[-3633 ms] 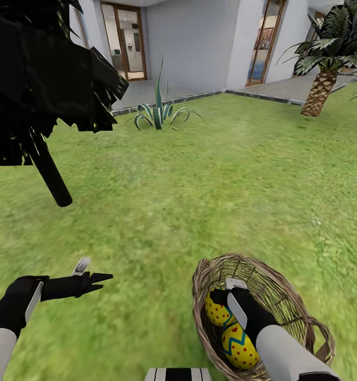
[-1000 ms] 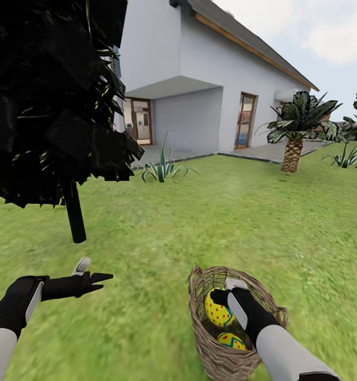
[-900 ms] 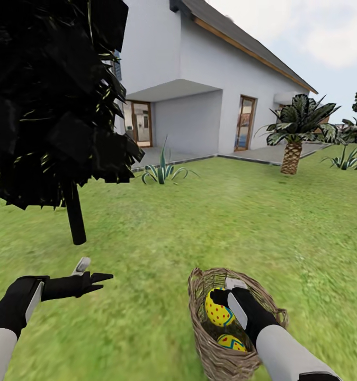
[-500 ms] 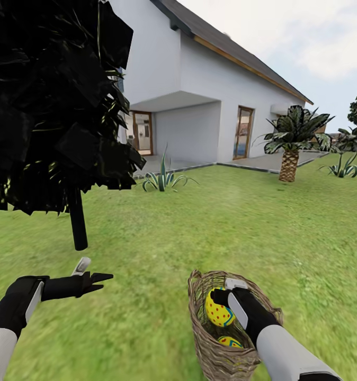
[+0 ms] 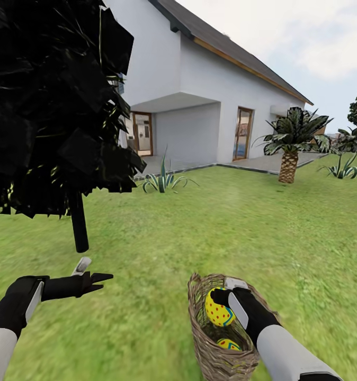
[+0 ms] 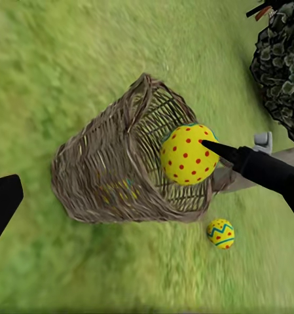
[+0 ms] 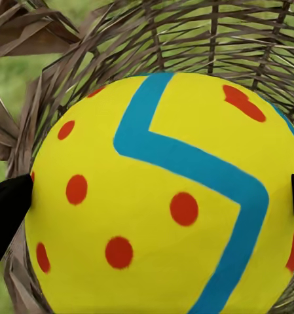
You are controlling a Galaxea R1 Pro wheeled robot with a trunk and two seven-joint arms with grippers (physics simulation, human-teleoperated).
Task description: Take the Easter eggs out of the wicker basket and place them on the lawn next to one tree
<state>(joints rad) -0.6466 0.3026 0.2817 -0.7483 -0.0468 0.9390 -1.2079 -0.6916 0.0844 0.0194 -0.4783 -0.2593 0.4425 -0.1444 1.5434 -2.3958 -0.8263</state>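
One Easter egg (image 5: 219, 308) is clamped in the right pincer (image 5: 224, 301) at the wicker basket (image 5: 215, 354) rim; a second lies inside, and the left wrist view shows a third on the lawn (image 5: 242, 227) beside it. The left pincer (image 5: 91, 271) hangs spread, empty. Lifting out is underway; next, carry it toward a tree. The black-trunked tree (image 5: 79, 228) stands beyond.

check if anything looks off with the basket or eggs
The basket looks upright, its mouth facing up. In the left wrist view a loose egg seems to lie on the grass outside it. The right tool grips a second egg at the mouth.
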